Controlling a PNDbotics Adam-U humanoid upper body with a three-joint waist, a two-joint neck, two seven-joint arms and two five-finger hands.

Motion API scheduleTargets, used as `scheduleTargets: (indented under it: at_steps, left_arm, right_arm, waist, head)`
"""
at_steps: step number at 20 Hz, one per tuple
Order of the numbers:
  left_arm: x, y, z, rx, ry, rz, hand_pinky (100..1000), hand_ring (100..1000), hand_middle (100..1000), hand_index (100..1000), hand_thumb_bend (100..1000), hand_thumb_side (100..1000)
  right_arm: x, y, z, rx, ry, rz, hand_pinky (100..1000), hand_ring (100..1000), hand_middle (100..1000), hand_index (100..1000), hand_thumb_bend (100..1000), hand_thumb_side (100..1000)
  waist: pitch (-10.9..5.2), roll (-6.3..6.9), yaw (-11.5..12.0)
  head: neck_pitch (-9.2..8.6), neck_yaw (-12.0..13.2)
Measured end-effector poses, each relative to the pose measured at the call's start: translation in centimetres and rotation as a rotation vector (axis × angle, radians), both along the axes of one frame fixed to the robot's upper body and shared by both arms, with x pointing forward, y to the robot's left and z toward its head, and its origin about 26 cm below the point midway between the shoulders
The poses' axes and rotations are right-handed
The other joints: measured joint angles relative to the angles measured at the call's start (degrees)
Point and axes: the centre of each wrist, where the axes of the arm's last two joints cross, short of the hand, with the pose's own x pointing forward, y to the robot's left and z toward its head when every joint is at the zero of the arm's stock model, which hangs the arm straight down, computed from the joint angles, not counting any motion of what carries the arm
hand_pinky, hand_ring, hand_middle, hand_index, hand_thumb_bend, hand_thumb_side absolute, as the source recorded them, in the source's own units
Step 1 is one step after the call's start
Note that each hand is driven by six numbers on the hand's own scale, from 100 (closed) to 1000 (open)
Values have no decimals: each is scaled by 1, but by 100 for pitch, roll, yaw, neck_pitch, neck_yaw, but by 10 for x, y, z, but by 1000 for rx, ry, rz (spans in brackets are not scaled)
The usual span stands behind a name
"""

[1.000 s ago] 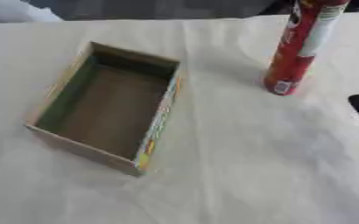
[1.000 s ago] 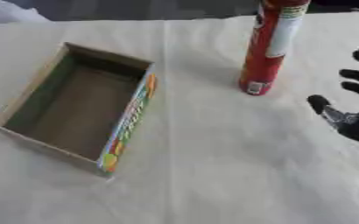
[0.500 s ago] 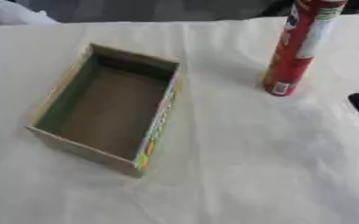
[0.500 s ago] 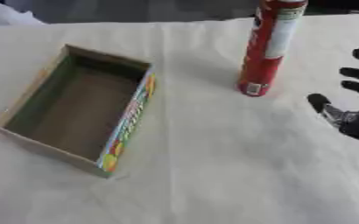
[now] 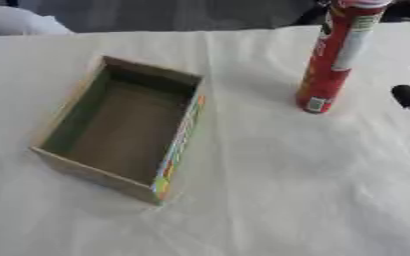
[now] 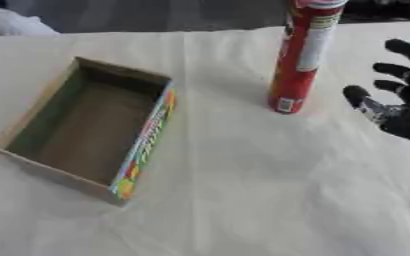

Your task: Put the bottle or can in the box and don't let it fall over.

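One tall red can (image 6: 301,52) is standing upright on the surface (image 6: 243,190), toward one o'clock from the middle of the view. One open cardboard box (image 5: 125,127) is sitting at about nine o'clock, a single compartment inside it, nothing lying in it, with one brightly printed side showing along its right wall. One white cloth is covering the surface. One robot hand, the right hand (image 6: 399,107), is showing at three o'clock, its dark fingers (image 6: 392,70) pointing left toward the can and apart from it. No second hand is showing in either view.
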Motion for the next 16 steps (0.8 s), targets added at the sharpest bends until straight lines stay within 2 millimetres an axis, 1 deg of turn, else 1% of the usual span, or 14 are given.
scheduleTargets:
  at_steps: [3,7,8,9,10,16]
  left_arm:
    - [0,0,0,1,1,-1,1000,763,584,769,131,528]
    - [0,1,1,5,1,0,1000,763,583,767,128,537]
    - [0,1,1,5,1,-1,1000,763,583,767,127,539]
    - [0,1,1,6,1,-1,1000,762,583,767,127,540]
    - [0,1,1,7,1,-2,1000,762,582,767,127,542]
    - [0,0,1,7,4,-6,1000,762,581,766,126,552]
  right_arm:
    - [6,0,9,2,1,18,853,883,1000,904,524,180]
    - [16,-3,15,13,5,28,851,878,1000,900,549,183]
    - [19,-5,16,18,4,28,851,876,1000,899,553,186]
    - [22,-6,16,22,5,30,851,876,1000,900,534,190]
    - [24,-7,16,27,5,32,851,876,1000,900,555,196]
    - [37,-10,19,55,0,57,854,879,1000,902,555,210]
  waist:
    - [-36,-1,6]
    - [-47,-1,33]
    - [-47,-1,36]
    - [-47,-1,38]
    - [-47,-1,46]
    - [-46,0,90]
  head:
    - [-1,-16]
    - [-2,-22]
    - [-2,-22]
    - [-2,-23]
    - [-3,-23]
    - [-32,-27]
